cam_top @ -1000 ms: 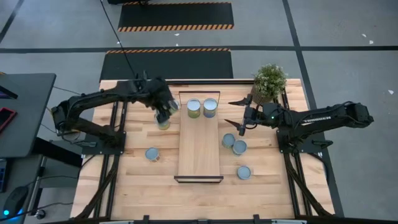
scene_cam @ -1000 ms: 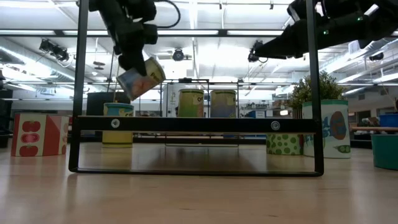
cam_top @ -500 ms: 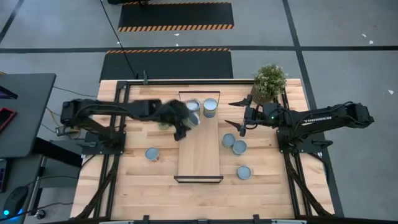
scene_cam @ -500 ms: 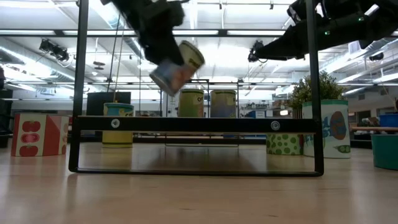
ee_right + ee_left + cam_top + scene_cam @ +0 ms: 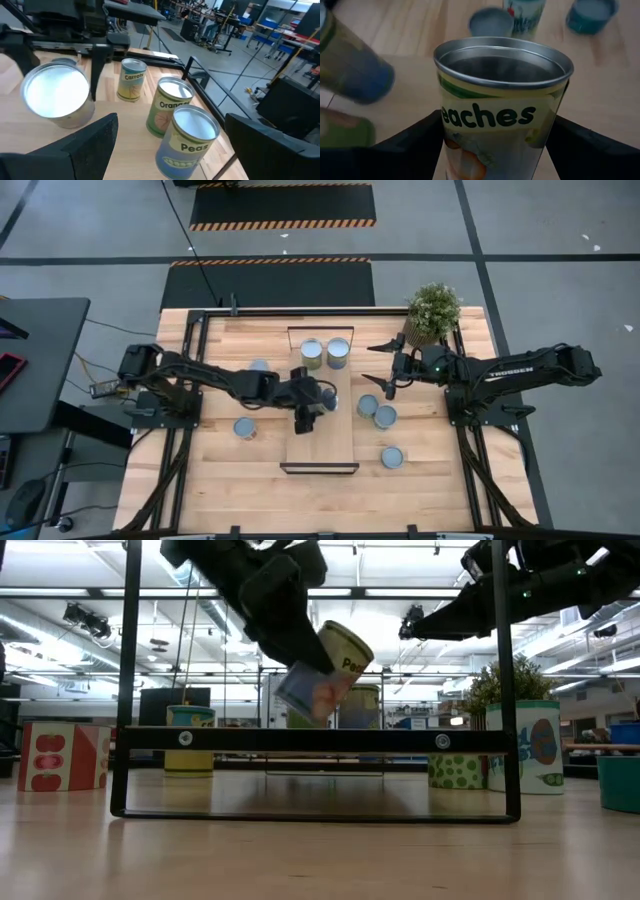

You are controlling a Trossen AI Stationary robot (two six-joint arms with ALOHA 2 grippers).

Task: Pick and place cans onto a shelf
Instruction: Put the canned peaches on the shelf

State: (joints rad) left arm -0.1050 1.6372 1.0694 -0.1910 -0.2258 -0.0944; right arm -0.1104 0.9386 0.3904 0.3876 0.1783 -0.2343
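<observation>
1. Cans number eight in the high view: two on the shelf [image 5: 322, 420], one held over it, and five on the table [image 5: 420, 480].
2. At the shelf's far end stand the olive can [image 5: 312, 354] and the blue can [image 5: 338, 353], side by side.
3. Peaches can [image 5: 318, 402] (label readable in the left wrist view) is clamped in the left gripper [image 5: 309, 404] above the middle of the shelf, well short of the two standing cans.
4. From the low view the peaches can [image 5: 325, 672] hangs tilted in the air, its top leaning toward the right, above the shelf's dark front frame.
5. In the left wrist view a dark finger sits on each side of the peaches can [image 5: 501, 110], pressed to its wall.
6. Left of the shelf are two cans: one [image 5: 260, 367] near the far end, partly under the left arm, and one [image 5: 245, 428] nearer the front.
7. Right of the shelf are three cans: a pair touching, [image 5: 367, 407] and [image 5: 385, 417], and a single one [image 5: 392, 457] toward the front.
8. Right gripper [image 5: 384, 366] hovers with fingers spread wide and holding nothing, just beyond the touching pair, near the plant [image 5: 433, 312] (one only, at the far right corner).
</observation>
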